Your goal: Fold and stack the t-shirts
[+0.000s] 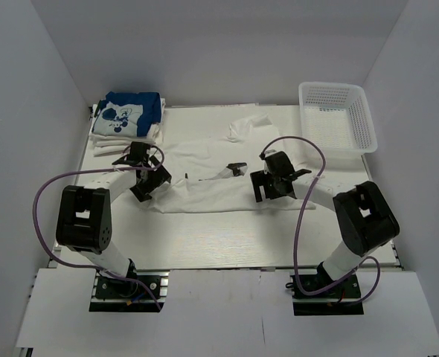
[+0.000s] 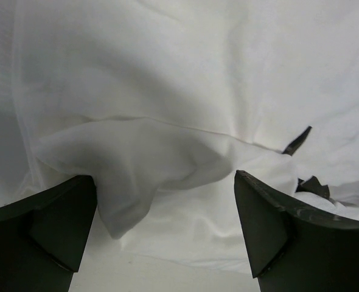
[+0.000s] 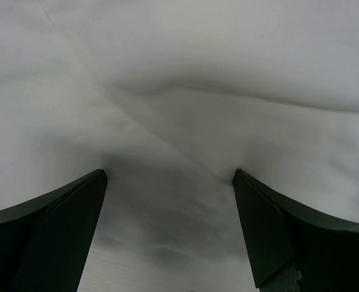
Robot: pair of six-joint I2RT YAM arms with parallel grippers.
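White cotton fills the middle of the frame: a white shirt [image 1: 212, 167] lies on the table [image 1: 227, 238], flattened into a long band from left of centre to right of centre. One sleeve or shoulder is bunched up toward the upper middle. We judge it only partly folded. Its lower edge looks straight, but the upper part is loose and rumpled.

At the upper left sits the stack [image 1: 123, 137], with folded white shirts below and a blue shirt [image 1: 130, 110] with a white cartoon print on top. So several shirts look done, and by our reading this one has yet to be folded down and carried over.

The cloth is thin, matte and limp. It takes soft creases and puckers into a small pouch at the left end. A small dark scrap, perhaps a label [image 1: 238, 169], shows near its middle.

Our left end effector [image 1: 151, 184] is low over the band's left end. Its dark fingers [image 2: 45, 231] are spread wide with the puckered fold between them, gripping nothing. Our right end effector [image 1: 264, 184] is over the right end, fingers [image 3: 52, 231] equally wide, with smooth cloth beneath and nothing held.

At the upper right stands a white mesh basket [image 1: 368, 126] of rigid plastic, close beside the shirt.
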